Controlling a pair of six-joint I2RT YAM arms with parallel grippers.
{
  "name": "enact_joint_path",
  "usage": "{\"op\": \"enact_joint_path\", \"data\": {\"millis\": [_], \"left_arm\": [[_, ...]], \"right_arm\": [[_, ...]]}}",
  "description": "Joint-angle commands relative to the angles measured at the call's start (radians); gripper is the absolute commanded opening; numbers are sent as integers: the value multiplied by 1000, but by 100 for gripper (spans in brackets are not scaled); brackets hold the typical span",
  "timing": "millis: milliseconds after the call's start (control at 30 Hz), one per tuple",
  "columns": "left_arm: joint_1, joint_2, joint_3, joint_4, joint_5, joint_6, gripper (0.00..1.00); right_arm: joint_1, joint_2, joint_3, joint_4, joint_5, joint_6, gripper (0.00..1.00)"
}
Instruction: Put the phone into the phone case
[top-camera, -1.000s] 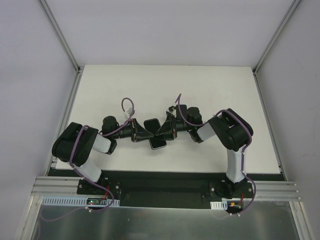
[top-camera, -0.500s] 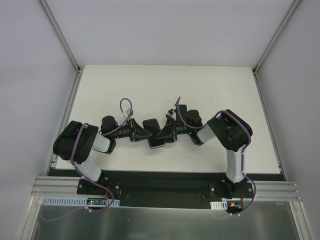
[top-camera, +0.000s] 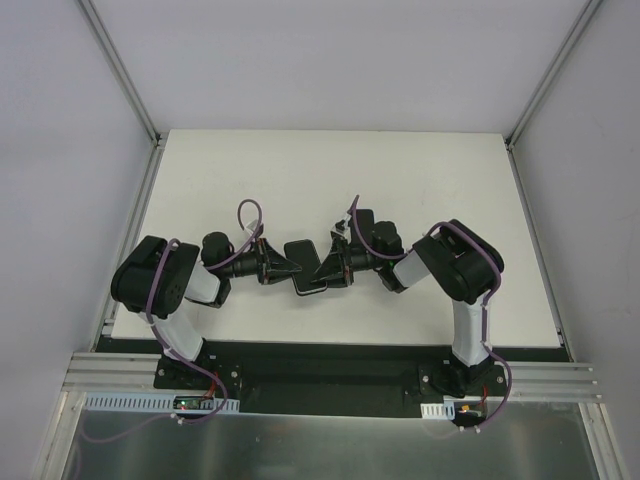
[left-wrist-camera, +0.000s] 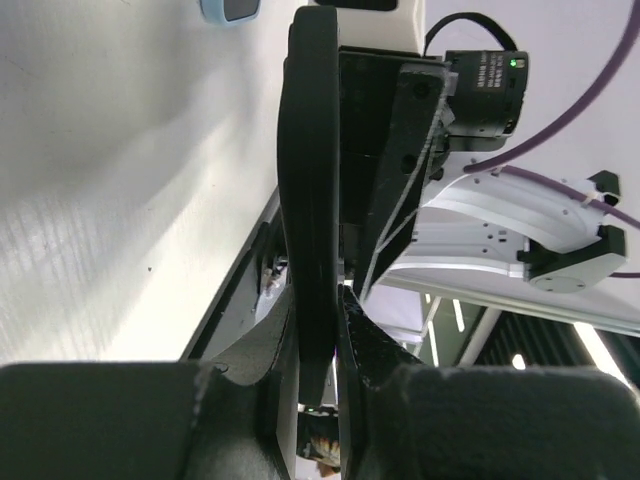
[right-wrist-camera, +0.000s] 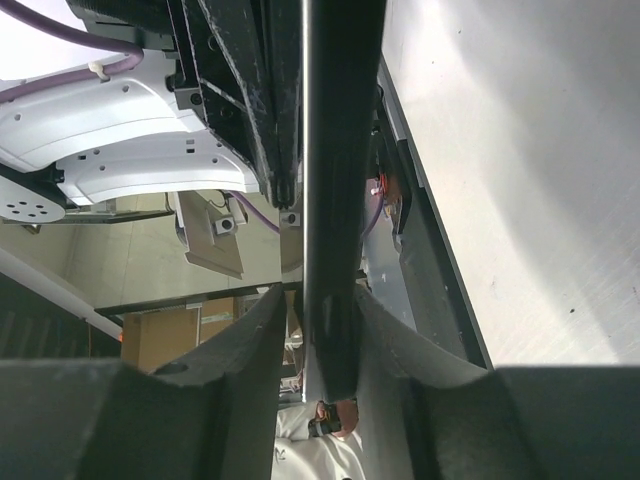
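Observation:
In the top view my left gripper (top-camera: 288, 270) and right gripper (top-camera: 322, 272) meet nose to nose over the white table (top-camera: 420, 190). Two dark flat slabs overlap between them (top-camera: 304, 262). In the left wrist view my left gripper (left-wrist-camera: 315, 310) is shut on a thin black slab seen edge-on, which looks like the phone case (left-wrist-camera: 312, 180). In the right wrist view my right gripper (right-wrist-camera: 318, 305) is shut on a dark slab with a silver edge, which looks like the phone (right-wrist-camera: 340, 150). How far one sits inside the other is hidden.
A small light-blue object (left-wrist-camera: 230, 9) lies on the table at the top edge of the left wrist view. The table's front edge and the black base rail (top-camera: 330, 352) lie just below the grippers. White walls stand around the table.
The two slabs overlapped before; now they still overlap. Both grippers have stayed nearly in place, still holding them.

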Motion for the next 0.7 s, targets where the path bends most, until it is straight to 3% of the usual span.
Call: {"op": "enact_joint_path", "data": {"millis": [0,67,167,333,433,533,667], "left_arm": [[26,37,3,228,-61,14,12],[26,48,2,248,-58,5,17],[26,51,-10,281,-51,-6,31],[26,39,-41,311,-33,-8,50],[24,49,-49,317,-36,-6,50],[24,74,-55,354,-38,-20,46],[23,105,-60,386,-41,-44,30]], "right_arm": [[25,-71,8,280,-44,17,29],[25,-72,14,280,-30,33,18],[24,-69,28,280,-10,60,10],[25,-39,69,279,4,96,6],[27,-22,80,280,4,97,8],[27,-5,78,280,4,97,18],[27,21,65,280,8,93,36]]}}
